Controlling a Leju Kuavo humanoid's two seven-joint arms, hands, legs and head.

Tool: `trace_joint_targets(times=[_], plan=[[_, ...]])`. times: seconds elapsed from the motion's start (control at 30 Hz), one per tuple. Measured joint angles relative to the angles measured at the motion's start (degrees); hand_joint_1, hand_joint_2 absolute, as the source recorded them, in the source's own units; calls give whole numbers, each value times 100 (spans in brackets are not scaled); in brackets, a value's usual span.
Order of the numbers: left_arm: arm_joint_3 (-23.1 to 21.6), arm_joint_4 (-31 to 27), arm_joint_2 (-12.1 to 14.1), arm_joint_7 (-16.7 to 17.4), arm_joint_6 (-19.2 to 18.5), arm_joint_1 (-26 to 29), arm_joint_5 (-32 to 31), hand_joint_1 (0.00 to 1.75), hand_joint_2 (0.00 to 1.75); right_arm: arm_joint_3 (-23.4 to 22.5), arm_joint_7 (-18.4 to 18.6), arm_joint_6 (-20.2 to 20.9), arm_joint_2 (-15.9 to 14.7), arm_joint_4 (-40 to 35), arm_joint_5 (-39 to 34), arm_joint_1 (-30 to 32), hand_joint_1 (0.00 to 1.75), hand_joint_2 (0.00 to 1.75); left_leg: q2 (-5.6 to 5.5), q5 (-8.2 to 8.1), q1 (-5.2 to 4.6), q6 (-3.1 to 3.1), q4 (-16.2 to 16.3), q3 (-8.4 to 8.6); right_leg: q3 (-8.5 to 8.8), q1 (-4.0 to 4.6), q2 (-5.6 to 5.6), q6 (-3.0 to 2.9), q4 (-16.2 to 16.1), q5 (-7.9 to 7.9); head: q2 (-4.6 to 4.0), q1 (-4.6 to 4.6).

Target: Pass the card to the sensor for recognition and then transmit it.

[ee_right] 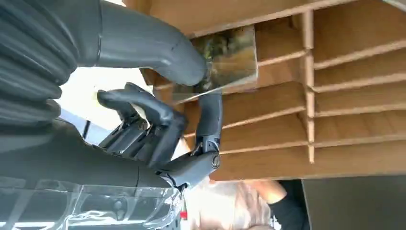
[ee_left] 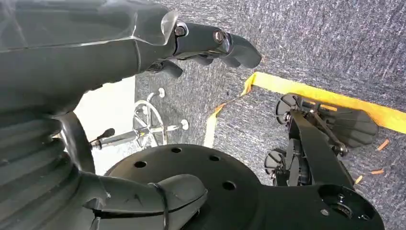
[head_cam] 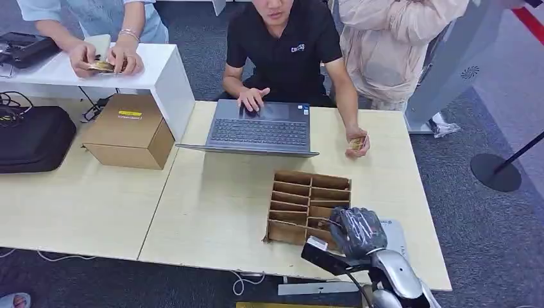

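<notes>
My right hand hovers over the near right corner of the cardboard slotted organizer on the light wooden table. In the right wrist view that hand pinches a shiny gold-green card between thumb and a finger, right at the organizer's dividers. A white flat sensor pad lies partly under the hand at the table's near right. My left hand hangs over grey carpet, fingers loosely extended, holding nothing.
An open laptop sits behind the organizer with a person typing and holding another card. A cardboard box and black bag sit at left. Another person at a white shelf handles cards.
</notes>
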Motion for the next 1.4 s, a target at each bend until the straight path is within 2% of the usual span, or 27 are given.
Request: trace_joint_targets(times=[0.27,0.47,0.63,0.77,0.9,1.2,1.4], plan=[[-50,0,9,-11,2,-1,68,0,175,-376,-813,160,-166,-538,-1359,83,175,175,0,0,0,0,0,-1,-1,-1,0,0,0,0,0,0],[-77,0,9,-31,2,-1,116,0,175,-721,-1193,185,-221,-839,-1802,-18,175,175,1,0,0,0,0,-2,0,-1,1,1,0,1,0,0],[-79,0,7,-92,2,-1,159,0,175,-824,-1368,306,-223,-861,-1978,-324,175,175,2,2,0,0,0,-1,0,0,2,1,1,2,0,0],[-83,0,2,-94,2,-4,160,0,175,-815,-1374,376,-173,-807,-2010,-726,175,175,3,3,0,-1,0,-2,0,0,4,0,5,2,0,0],[-105,0,0,-94,2,-26,157,0,175,-754,-1307,420,-98,-544,-2015,-1435,175,175,5,8,0,0,0,-2,1,-1,6,0,7,5,0,0],[-265,0,0,-92,-2,-97,98,0,175,-349,-609,299,287,908,-1654,-3457,175,175,3,26,1,-2,0,-4,-3,0,8,-2,8,20,0,0],[-365,0,4,-39,0,-119,76,0,175,-113,-450,288,590,2007,-1488,-4405,175,175,1,28,0,-5,0,-8,-4,0,7,-2,10,22,0,2]])
